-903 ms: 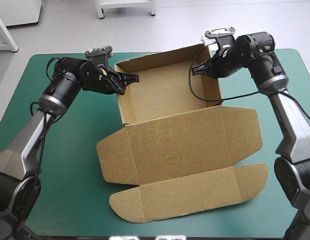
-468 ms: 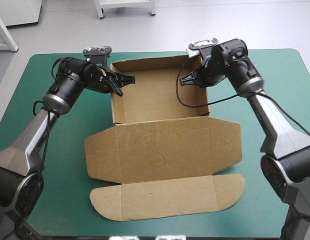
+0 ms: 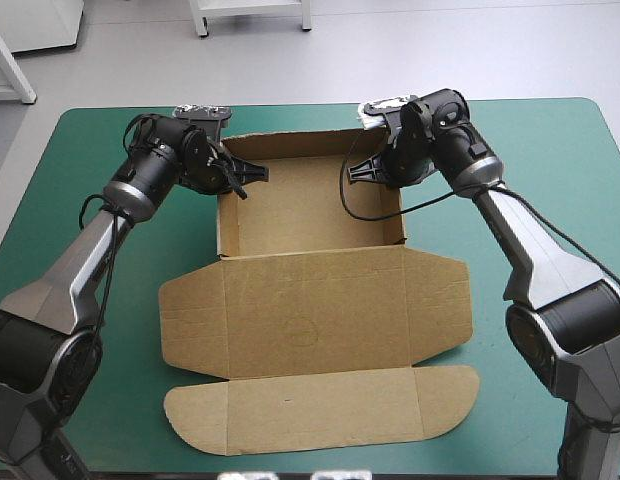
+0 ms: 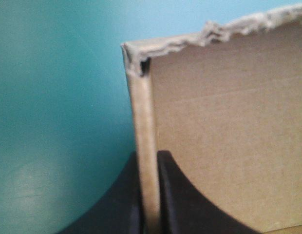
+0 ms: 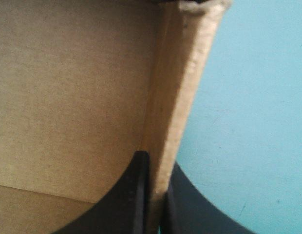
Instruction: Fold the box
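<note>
The brown box stands as an open tray at the table's far middle, its lid lying flat toward the near edge. My left gripper is shut on the tray's left wall near the far corner; in the left wrist view that wall runs up between the black fingers. My right gripper is shut on the right wall; the right wrist view has this wall pinched between its fingers, the tray's inside to one side.
The lid's rounded front flap reaches close to the near table edge. Teal-green cover lies bare to the left and right of the box. A black cable loops over the tray's right inside.
Both grippers have carried the box to the left and squared it up; its walls and lid now run parallel to the table's edges instead of slanting.
</note>
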{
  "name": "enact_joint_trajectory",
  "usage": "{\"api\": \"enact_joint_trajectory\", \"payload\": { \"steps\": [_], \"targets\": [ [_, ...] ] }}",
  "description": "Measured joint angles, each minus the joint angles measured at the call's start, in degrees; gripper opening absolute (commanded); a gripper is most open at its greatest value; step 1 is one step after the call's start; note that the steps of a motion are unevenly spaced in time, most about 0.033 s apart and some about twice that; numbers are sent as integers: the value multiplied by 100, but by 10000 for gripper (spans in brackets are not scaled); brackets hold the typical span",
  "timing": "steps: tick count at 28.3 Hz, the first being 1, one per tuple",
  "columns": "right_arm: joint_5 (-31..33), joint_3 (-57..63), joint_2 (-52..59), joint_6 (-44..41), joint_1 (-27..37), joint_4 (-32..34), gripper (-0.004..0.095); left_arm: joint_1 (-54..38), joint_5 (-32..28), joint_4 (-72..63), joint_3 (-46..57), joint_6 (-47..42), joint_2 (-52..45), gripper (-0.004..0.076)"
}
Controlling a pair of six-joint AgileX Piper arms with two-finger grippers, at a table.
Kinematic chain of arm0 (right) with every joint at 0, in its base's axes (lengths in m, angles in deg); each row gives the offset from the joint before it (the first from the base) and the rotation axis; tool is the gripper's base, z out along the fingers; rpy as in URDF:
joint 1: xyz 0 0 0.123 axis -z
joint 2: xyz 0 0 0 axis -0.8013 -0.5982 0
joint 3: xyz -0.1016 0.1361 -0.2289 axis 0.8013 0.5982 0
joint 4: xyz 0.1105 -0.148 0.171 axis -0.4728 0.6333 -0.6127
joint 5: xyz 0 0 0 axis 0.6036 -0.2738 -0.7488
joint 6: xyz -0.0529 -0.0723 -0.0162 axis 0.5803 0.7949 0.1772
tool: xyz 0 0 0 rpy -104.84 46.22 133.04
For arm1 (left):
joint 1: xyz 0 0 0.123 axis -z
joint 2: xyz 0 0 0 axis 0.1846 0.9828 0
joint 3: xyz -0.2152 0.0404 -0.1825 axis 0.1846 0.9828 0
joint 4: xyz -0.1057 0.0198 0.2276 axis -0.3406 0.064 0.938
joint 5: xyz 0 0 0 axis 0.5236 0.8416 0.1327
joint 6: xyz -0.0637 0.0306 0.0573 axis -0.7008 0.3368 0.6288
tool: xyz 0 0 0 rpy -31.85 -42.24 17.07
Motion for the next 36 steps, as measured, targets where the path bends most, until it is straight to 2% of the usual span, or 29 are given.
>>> {"api": "enact_joint_trajectory", "payload": {
  "steps": [18,32,35,36],
  "targets": [
    [-26,-43,-673,-62,-1,132,0,0,-259,76,-77,2,841,-8],
    [-372,-93,-1021,-61,170,-45,6,-24,-360,124,-217,-3,1287,-8],
    [-372,-93,-1021,-61,170,-45,72,-24,-260,124,-322,10,1321,15],
    [-372,-93,-1021,-55,170,-45,180,-24,-236,118,-355,34,1334,76]
  ]
}}
